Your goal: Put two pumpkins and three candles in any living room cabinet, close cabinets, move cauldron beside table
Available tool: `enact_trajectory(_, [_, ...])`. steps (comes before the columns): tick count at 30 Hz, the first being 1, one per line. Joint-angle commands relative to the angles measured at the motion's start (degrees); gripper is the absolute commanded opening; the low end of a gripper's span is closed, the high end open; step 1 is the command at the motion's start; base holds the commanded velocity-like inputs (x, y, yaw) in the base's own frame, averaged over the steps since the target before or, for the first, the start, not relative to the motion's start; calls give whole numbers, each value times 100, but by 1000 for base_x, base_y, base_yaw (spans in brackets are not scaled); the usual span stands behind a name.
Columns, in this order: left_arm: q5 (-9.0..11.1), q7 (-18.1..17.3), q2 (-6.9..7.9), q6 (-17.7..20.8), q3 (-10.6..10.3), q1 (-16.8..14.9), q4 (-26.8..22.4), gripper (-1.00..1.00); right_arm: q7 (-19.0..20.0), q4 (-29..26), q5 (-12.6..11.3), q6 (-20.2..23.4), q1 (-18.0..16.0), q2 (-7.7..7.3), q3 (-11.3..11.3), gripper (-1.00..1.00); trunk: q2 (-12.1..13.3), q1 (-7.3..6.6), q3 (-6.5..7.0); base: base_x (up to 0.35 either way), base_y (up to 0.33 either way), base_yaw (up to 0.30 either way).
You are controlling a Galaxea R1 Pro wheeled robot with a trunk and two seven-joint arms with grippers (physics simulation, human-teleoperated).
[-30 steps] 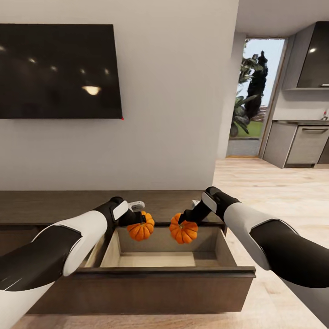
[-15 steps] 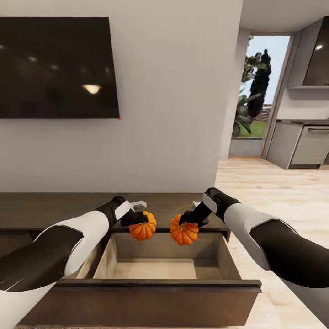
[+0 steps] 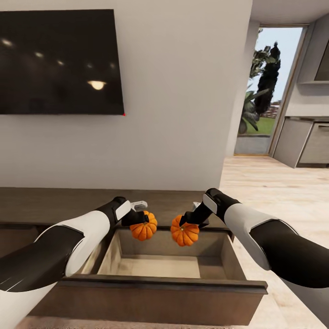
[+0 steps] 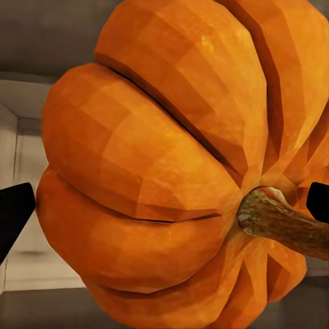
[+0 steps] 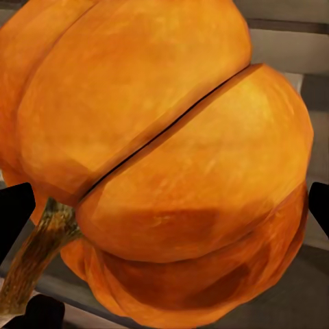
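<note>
Both grippers, left [image 3: 137, 218] and right [image 3: 188, 219], are clamped on a pumpkin each (left pumpkin [image 3: 143, 230], right pumpkin [image 3: 184, 231]), held above the back of the open cabinet drawer [image 3: 155, 283]. Risk: release this far back could hit the rear wall and roll.

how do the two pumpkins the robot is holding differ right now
The left pumpkin hangs from the left gripper, slightly higher and nearer the drawer's back; the right pumpkin hangs from the right gripper, slightly lower and looking a touch larger. Both are orange, ribbed, and held over the open drawer.
</note>
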Motion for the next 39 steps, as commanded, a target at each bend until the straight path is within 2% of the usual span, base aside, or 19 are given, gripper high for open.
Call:
enact_trajectory(1, [61,37,-2,19,-23,-4,-4,-100,44,-1,-26,16,-4,-1,39,-100,-3,-2,-15,0,0,9])
enact_trajectory(12, [63,37,-3,19,-23,-4,-4,-100,44,1,-34,11,-6,-2,43,-100,-3,-2,-92,0,0,-115])
enact_trajectory(39, [64,37,-45,19,-23,-4,3,-100,44,1,-19,8,-4,5,43,-100,-3,-2,-300,0,0,-3])
